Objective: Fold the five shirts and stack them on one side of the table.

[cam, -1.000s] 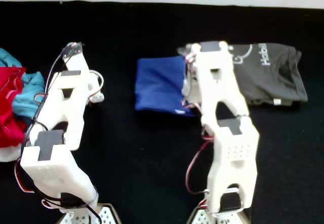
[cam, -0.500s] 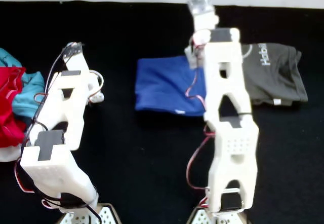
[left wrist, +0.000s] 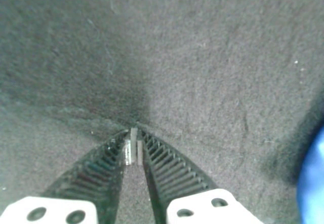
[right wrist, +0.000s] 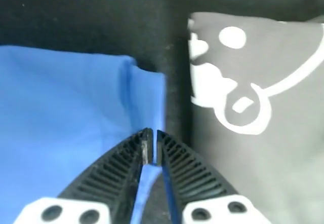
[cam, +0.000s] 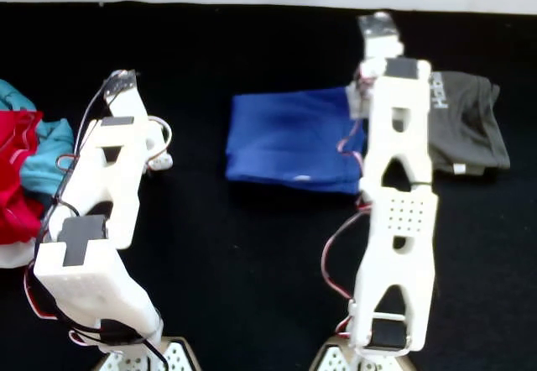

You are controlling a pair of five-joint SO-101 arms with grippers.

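Blue shirt [cam: 285,140] edge clamped in right gripper [right wrist: 151,148], just beside grey shirt [right wrist: 253,133] (print up). Left gripper [left wrist: 134,152] closed on nothing, over the black table [left wrist: 202,57].

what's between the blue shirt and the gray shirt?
A narrow bare strip of black table cover separates the blue shirt from the gray shirt; it shows clearly in the right wrist view.

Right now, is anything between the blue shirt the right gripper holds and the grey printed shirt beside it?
Nothing visible. The right gripper grips the edge of the folded blue fabric shirt; only a narrow strip of bare black table cover separates it from the folded dark grey printed shirt.
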